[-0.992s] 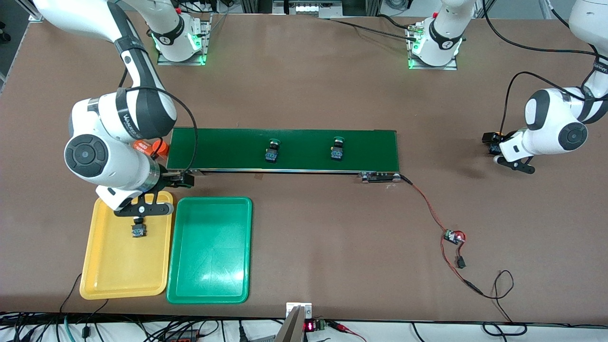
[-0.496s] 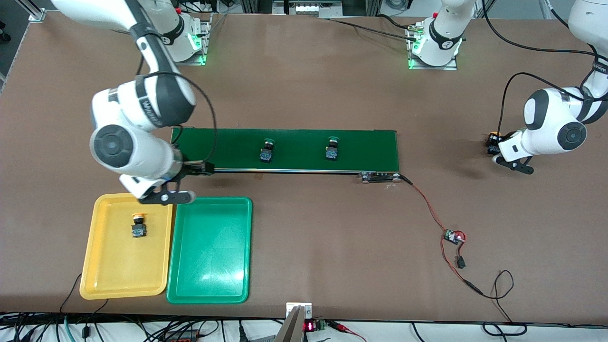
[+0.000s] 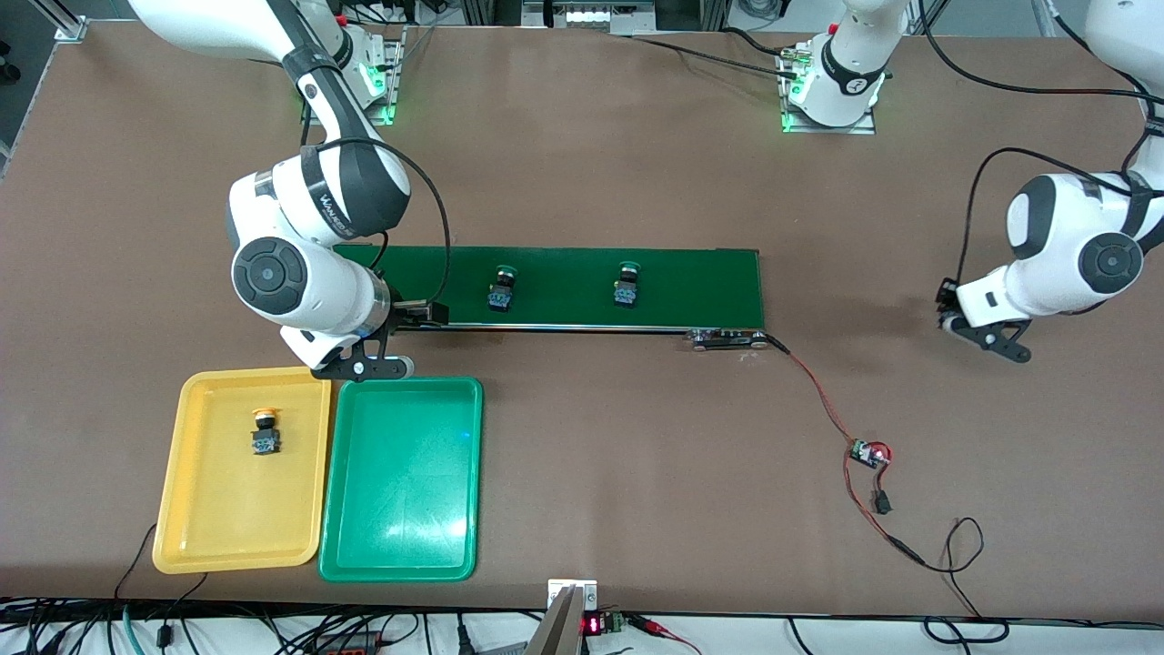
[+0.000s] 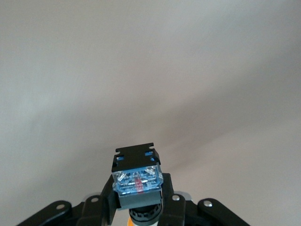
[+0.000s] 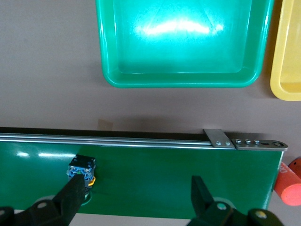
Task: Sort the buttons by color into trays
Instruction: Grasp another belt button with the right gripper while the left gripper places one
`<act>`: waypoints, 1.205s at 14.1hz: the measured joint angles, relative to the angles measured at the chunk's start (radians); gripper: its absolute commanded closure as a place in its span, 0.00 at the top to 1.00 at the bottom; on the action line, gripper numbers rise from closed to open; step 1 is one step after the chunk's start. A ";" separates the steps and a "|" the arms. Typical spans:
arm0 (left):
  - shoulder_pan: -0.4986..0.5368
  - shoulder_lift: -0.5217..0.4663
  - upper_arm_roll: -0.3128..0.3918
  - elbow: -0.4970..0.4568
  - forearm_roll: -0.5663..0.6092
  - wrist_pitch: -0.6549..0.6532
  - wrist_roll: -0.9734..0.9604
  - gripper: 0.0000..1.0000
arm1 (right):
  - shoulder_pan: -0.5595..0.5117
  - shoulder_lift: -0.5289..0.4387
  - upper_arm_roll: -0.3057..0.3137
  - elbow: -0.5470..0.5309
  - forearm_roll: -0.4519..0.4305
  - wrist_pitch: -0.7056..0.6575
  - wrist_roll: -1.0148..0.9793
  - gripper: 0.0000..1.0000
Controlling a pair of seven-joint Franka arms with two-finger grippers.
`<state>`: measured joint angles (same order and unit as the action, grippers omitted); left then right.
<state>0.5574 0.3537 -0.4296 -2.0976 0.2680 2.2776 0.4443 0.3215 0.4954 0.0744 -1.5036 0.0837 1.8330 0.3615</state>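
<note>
The yellow button [image 3: 265,432] lies alone in the yellow tray [image 3: 195,537], cap toward the belt, and nothing touches it now. A second ago my right gripper [image 3: 364,368] hung right over it; since then it has pulled clear and hangs over the edge of the green tray [image 3: 400,555] nearest the belt, fingers spread and empty. I take that first drop as done.

The green tray holds nothing yet. On the belt [image 3: 709,282] the first green button [image 3: 501,288] and the second green button [image 3: 626,284] have both drifted toward the right arm's end of the table, so the belt is carrying them to that arm. In the right wrist view the first one sits just beside one fingertip. I judge it to be the next pick, and it should go to the green tray.

Toward the left arm's end of the table, the left gripper [image 4: 141,207] was spread a second ago and is now pinching the held button [image 4: 137,181] by its black body. A sliver of yellow-orange shows under the body, so I read it as the second yellow one. It has lifted slightly above the bare table [image 3: 582,164]. My guess is it goes onto the belt next, bound for the yellow tray
</note>
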 measured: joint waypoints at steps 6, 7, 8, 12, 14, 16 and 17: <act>-0.276 -0.036 -0.023 0.053 -0.176 -0.039 -0.183 0.00 | 0.010 0.002 0.000 -0.003 -0.001 0.004 0.001 1.00; -0.318 -0.039 -0.023 0.053 -0.214 -0.044 -0.229 0.00 | 0.015 0.003 0.000 -0.003 -0.001 0.008 0.015 1.00; -0.356 -0.041 -0.024 0.053 -0.249 -0.046 -0.280 0.00 | 0.020 0.006 0.000 -0.003 -0.001 0.018 0.036 1.00; -0.471 -0.041 -0.023 0.052 -0.323 -0.052 -0.470 0.00 | 0.051 0.025 0.000 -0.008 -0.001 0.064 0.079 1.00; -0.499 -0.041 -0.024 0.050 -0.324 -0.072 -0.537 0.00 | 0.058 0.035 0.000 -0.009 -0.001 0.073 0.108 1.00; -0.508 -0.040 -0.024 0.046 -0.324 -0.106 -0.564 0.00 | 0.060 0.040 -0.001 -0.028 -0.001 0.087 0.121 1.00; -0.512 -0.039 -0.024 0.044 -0.325 -0.112 -0.574 0.00 | 0.059 0.041 -0.004 -0.058 0.000 0.118 0.127 1.00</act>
<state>0.0450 0.3143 -0.4539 -2.0536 -0.0565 2.1655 -0.1295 0.3802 0.5360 0.0700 -1.5615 0.0833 1.9509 0.4889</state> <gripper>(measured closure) 0.599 0.000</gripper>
